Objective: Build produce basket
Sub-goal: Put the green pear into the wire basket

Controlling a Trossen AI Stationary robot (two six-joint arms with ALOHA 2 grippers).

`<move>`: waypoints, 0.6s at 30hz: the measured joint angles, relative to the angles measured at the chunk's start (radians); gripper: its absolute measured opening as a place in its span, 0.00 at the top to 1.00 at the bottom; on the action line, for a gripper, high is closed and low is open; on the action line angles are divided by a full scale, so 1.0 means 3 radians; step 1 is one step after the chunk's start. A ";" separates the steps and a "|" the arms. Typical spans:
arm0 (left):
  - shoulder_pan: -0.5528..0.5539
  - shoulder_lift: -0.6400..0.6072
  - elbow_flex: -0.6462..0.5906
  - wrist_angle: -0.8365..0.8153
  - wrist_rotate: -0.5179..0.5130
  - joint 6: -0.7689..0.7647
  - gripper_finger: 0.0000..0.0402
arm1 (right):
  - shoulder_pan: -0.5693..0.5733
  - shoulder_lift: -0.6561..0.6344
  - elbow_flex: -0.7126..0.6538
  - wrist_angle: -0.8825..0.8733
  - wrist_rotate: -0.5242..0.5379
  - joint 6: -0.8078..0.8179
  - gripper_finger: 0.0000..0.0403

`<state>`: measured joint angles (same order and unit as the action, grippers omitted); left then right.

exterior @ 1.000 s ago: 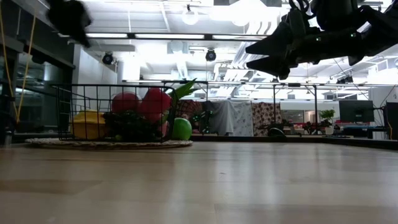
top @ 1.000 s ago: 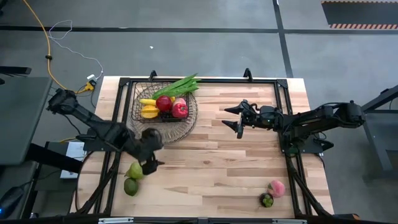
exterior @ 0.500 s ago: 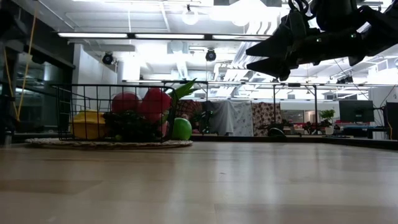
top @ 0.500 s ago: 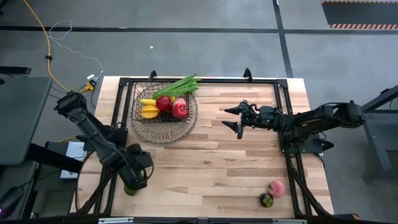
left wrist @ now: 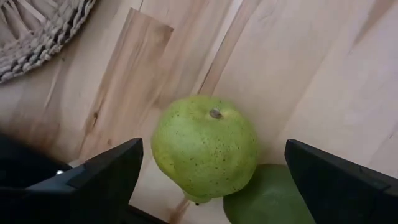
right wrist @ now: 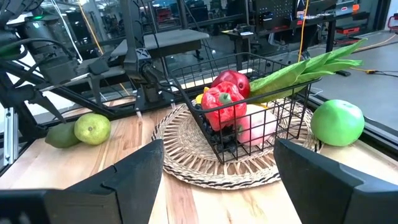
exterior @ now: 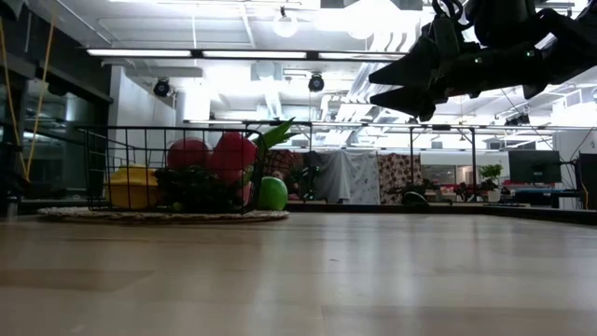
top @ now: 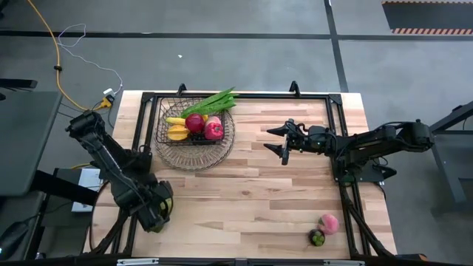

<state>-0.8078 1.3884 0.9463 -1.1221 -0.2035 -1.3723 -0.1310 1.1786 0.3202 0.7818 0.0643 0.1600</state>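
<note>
The dark wire basket [top: 194,129] with a round woven rim stands at the table's far left and holds yellow, red and pink pieces and long green leafy stalks [top: 214,100]. A light green pear [left wrist: 205,149] and a darker green fruit [left wrist: 267,202] lie touching on the table near its left near corner. My left gripper [top: 157,210] hangs over them, open, one finger on either side of the pear without touching it. My right gripper [top: 282,145] is open and empty, above the table's middle right. A pink peach [top: 329,223] and a dark piece [top: 317,237] lie near the right near corner.
A green apple [right wrist: 337,122] sits on the table right beside the basket's woven rim; it also shows in the low view [exterior: 272,193]. A black frame [top: 244,94] runs along the table's edges. Bare wood lies between the basket and the peach.
My left gripper has gone from beside the basket toward the table's near left corner and down over the pear and the darker green fruit, now covering them in the high view. My right gripper has kept still.
</note>
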 joint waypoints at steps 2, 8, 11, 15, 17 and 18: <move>0.0000 0.0000 -0.0019 0.0017 0.0050 -0.0016 0.05 | 0.0000 -0.0001 0.0000 0.0000 0.0000 0.0000 0.27; 0.0008 0.0000 -0.0264 0.0102 0.0203 -0.0026 0.05 | 0.0000 0.0000 0.0000 -0.0001 0.0011 0.0000 0.27; 0.0008 0.0001 -0.0361 0.0232 0.0192 -0.0012 0.05 | 0.0000 -0.0001 0.0000 -0.0001 0.0010 -0.0005 0.27; 0.0008 0.0000 -0.0465 0.0305 0.0202 -0.0006 0.05 | 0.0000 -0.0001 0.0000 -0.0002 0.0010 -0.0005 0.27; 0.0008 -0.0003 -0.0527 0.0368 0.0203 -0.0014 0.05 | 0.0000 -0.0001 0.0000 -0.0003 0.0010 0.0000 0.27; 0.0008 -0.0008 -0.0556 0.0390 0.0203 -0.0015 0.05 | 0.0000 -0.0001 0.0000 -0.0003 0.0010 0.0000 0.27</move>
<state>-0.8055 1.3859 0.7795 -1.0051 -0.1425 -1.3767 -0.1310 1.1784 0.3202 0.7811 0.0672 0.1600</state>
